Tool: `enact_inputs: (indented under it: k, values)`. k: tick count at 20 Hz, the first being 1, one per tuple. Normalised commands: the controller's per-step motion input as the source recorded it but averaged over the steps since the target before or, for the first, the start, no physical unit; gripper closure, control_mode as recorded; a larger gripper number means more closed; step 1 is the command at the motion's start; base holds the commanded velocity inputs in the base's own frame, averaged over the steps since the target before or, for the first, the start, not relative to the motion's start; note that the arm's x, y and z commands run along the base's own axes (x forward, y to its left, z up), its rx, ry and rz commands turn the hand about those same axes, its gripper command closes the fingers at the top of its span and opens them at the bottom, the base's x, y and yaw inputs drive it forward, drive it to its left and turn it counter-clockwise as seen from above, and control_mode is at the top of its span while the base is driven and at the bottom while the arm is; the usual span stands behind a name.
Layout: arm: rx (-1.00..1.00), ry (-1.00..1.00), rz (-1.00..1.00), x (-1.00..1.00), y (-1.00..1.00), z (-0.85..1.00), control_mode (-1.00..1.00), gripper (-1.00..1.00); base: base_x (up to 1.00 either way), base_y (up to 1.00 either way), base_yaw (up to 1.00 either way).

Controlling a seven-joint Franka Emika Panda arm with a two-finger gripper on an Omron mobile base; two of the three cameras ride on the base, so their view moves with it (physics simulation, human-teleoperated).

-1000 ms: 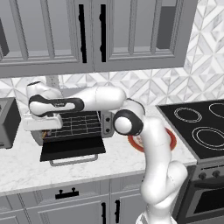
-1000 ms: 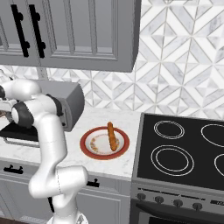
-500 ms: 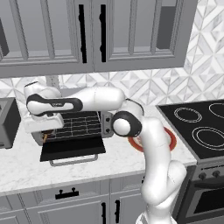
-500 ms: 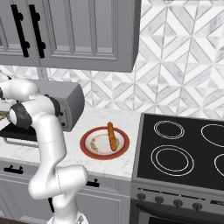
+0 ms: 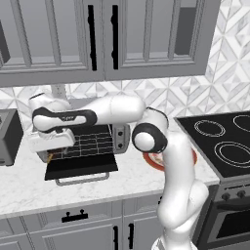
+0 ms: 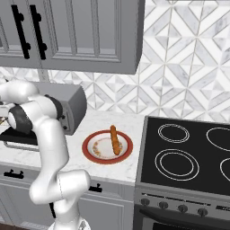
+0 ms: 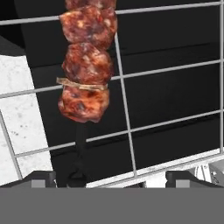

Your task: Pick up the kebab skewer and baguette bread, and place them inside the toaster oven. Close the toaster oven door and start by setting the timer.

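Observation:
The kebab skewer [image 7: 87,65], reddish meat chunks on a dark stick, lies on the wire rack [image 7: 175,70] of the toaster oven [image 5: 120,137]. My gripper [image 7: 116,179] is open, and its fingertips stand wide apart on either side of the stick's near end without touching it. In the left base view the gripper [image 5: 49,149] is at the left end of the oven's mouth, above the toaster oven door [image 5: 80,167], which lies dropped open. The baguette bread [image 6: 115,140] rests on a red-rimmed plate [image 6: 90,155] to the right of the oven [image 6: 72,108].
A dark-grey appliance [image 5: 7,136] stands on the counter left of the oven. A black stove top [image 6: 188,152] lies right of the plate. Wall cabinets [image 5: 97,39] hang above. The open door reaches toward the counter's front edge.
The jaws have spread from nearly shut to wide open, letting go of the skewer, which now rests on the rack. The hand has shifted slightly at the oven's mouth.

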Motion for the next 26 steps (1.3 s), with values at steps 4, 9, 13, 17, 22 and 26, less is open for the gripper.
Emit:
enact_inputs:
  k: [4, 9, 13, 17, 22, 26]
  values:
    - [0.0, 0.0, 0.0, 0.0, -0.29, 0.03, -1.0, -1.0, 0.0, 0.0, 0.0]
    - [0.0, -0.01, 0.0, -0.42, -0.23, 0.12, -1.0, -1.0, 0.0, 0.0, 0.0]
    - [0.0, -0.04, 0.0, -0.31, -0.21, 0.22, -1.0, -1.0, 0.0, 0.0, 0.0]
    - [0.0, -0.04, 0.0, -0.5, -0.34, 0.18, -1.0, -1.0, 0.0, 0.0, 0.0]
    - [0.01, -0.06, 0.0, -0.49, -0.78, 0.19, -1.0, -1.0, 0.0, 0.0, 0.0]
    - [0.09, -0.1, 0.0, -0.21, -0.84, 0.26, -1.0, -1.0, 0.0, 0.0, 0.0]
